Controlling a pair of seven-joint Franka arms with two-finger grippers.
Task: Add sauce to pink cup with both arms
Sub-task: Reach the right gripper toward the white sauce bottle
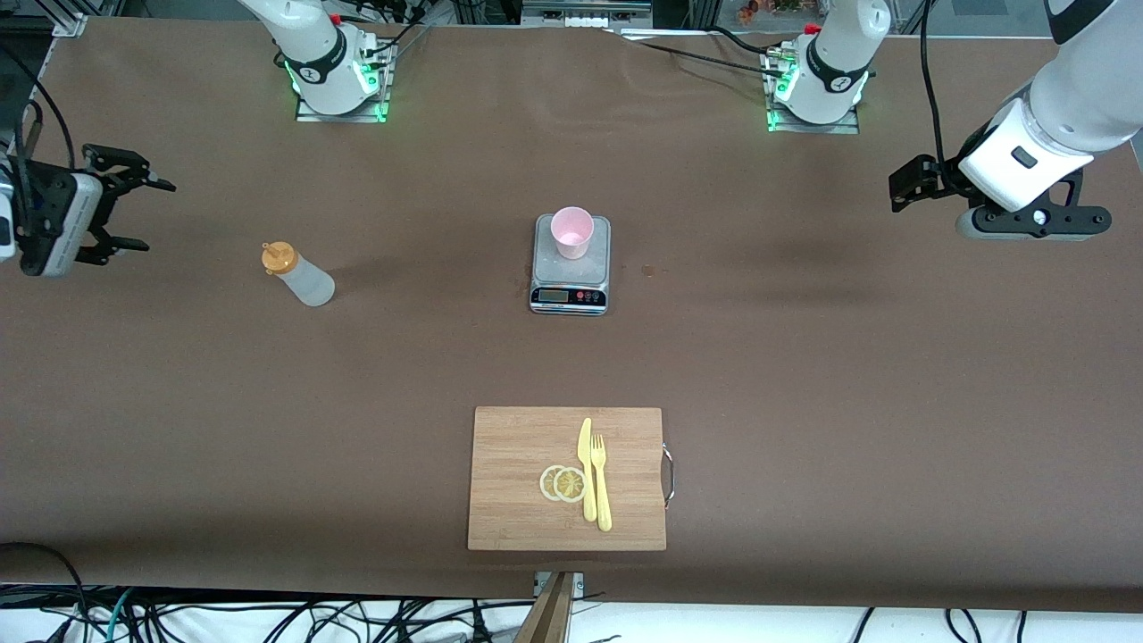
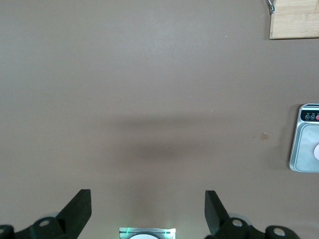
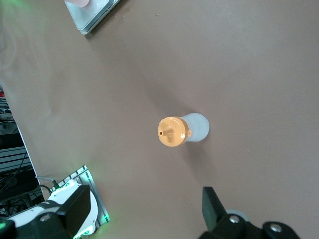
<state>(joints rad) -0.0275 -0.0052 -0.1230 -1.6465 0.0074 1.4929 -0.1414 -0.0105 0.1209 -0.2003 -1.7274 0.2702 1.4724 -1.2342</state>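
Note:
The sauce bottle [image 1: 298,275], translucent white with an orange cap, stands upright on the brown table toward the right arm's end; the right wrist view shows the sauce bottle [image 3: 182,130] from above. The pink cup [image 1: 571,231] sits on a small grey scale [image 1: 571,279] at the table's middle. My right gripper [image 1: 138,214] hangs open and empty above the table's edge at the right arm's end, apart from the bottle. My left gripper [image 1: 896,189] hovers open and empty above bare table at the left arm's end. In the left wrist view the scale [image 2: 305,147] shows at the frame edge.
A wooden cutting board [image 1: 568,477] lies nearer the front camera than the scale, carrying two lemon slices [image 1: 563,483], a yellow knife [image 1: 586,466] and a yellow fork [image 1: 601,480]. The arm bases [image 1: 337,76] stand along the table's back edge. Cables hang below the front edge.

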